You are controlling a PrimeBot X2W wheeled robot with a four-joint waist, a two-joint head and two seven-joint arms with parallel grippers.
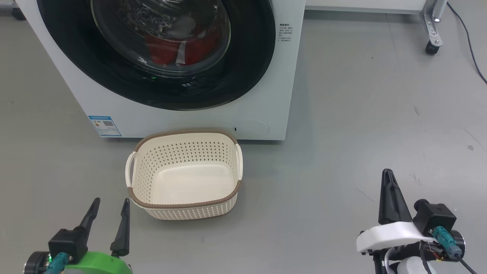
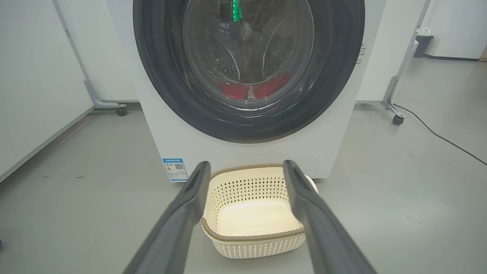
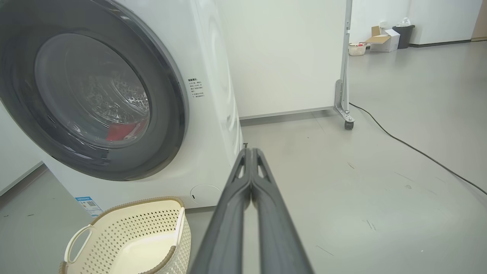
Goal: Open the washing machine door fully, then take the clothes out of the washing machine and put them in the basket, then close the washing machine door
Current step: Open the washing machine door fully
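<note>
- left pincer (image 1: 110, 201): two long dark fingers on a green wrist housing, low at the left of the head view. The fingers are spread wide apart with nothing between them and nothing held.
- right pincer (image 1: 387, 173): two long dark fingers on a white wrist housing, low at the right of the head view. The fingers are pressed together tip to tip, gripping nothing, over bare floor well apart from the basket.
- small cream perforated plastic basket (image 1: 182, 206): rounded rectangular, with a brown woven-look rim and two white side handles. It stands upright on the floor near the left pincer, ahead and to its right, close in front of the machine. Its smooth cream bottom is in plain sight.
- big white front-loading washing machine (image 1: 190, 121): stands on the floor directly behind the basket. It has a small blue label (image 1: 105, 125) low at the left of its front, a round cover (image 1: 251, 128) low at the right, and small printed text beside the door.
- large round door (image 1: 253, 57): wide glossy black rim around a bulging clear glass window. It lies shut against the machine front.
- bright red clothes (image 1: 163, 51) with a white strip: seen through the glass, lying at the bottom of the perforated steel drum.
- grey floor (image 1: 342, 152): smooth, with faint scuffs. At the far right are a metal frame leg on a black caster (image 1: 432, 47) and a black cable (image 1: 470, 42).
</note>
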